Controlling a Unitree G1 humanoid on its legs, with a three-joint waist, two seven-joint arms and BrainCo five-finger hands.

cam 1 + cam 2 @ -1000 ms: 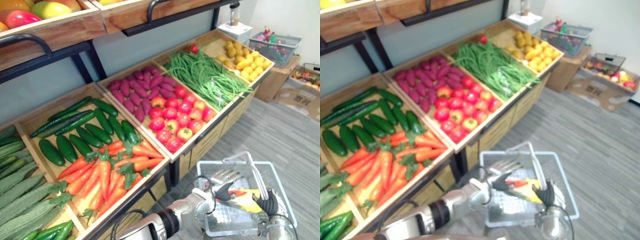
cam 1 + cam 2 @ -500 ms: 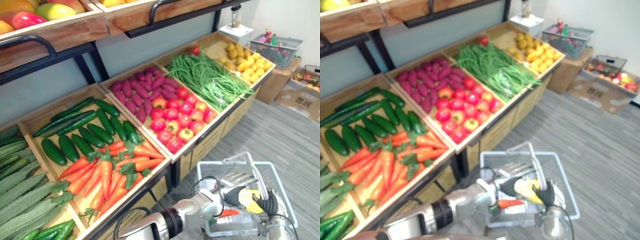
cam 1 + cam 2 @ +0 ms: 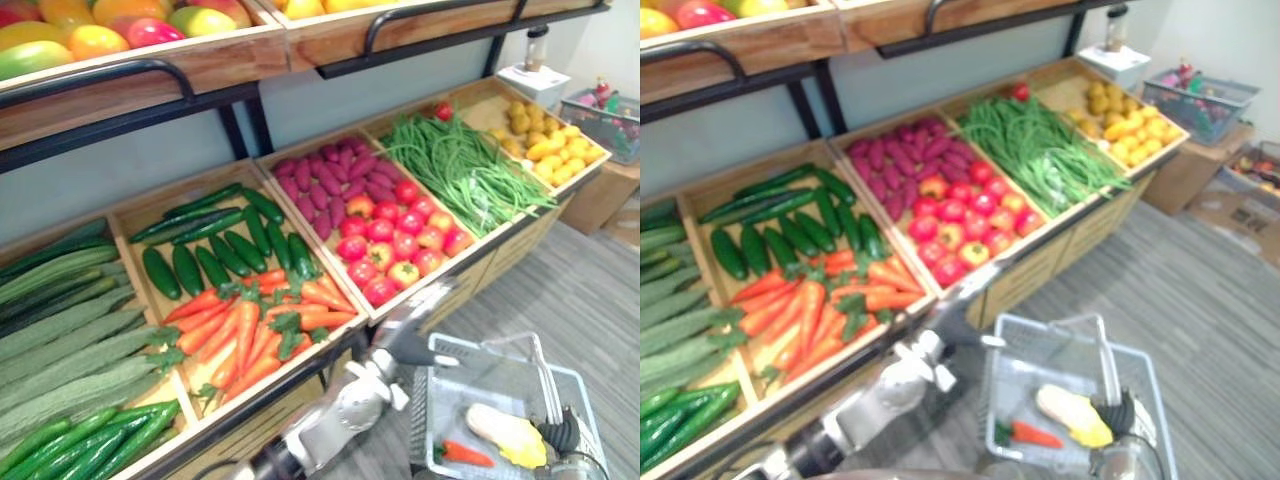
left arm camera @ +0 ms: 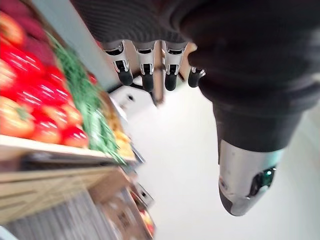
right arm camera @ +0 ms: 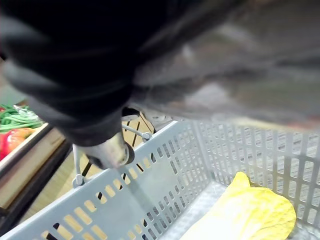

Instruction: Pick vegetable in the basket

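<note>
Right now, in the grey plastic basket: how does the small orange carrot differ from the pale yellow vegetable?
Colour: the small orange carrot is orange with a green top; the pale yellow vegetable is yellow with a whitish end. Size: the carrot is thinner and shorter, the yellow vegetable bulkier. Both lie flat in the grey plastic basket.

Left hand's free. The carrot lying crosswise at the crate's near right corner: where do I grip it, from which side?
I'd grip the carrot at its orange middle, from above, left hand closing across its length: it lies flat atop the pile, leafy end among the neighbours.
</note>
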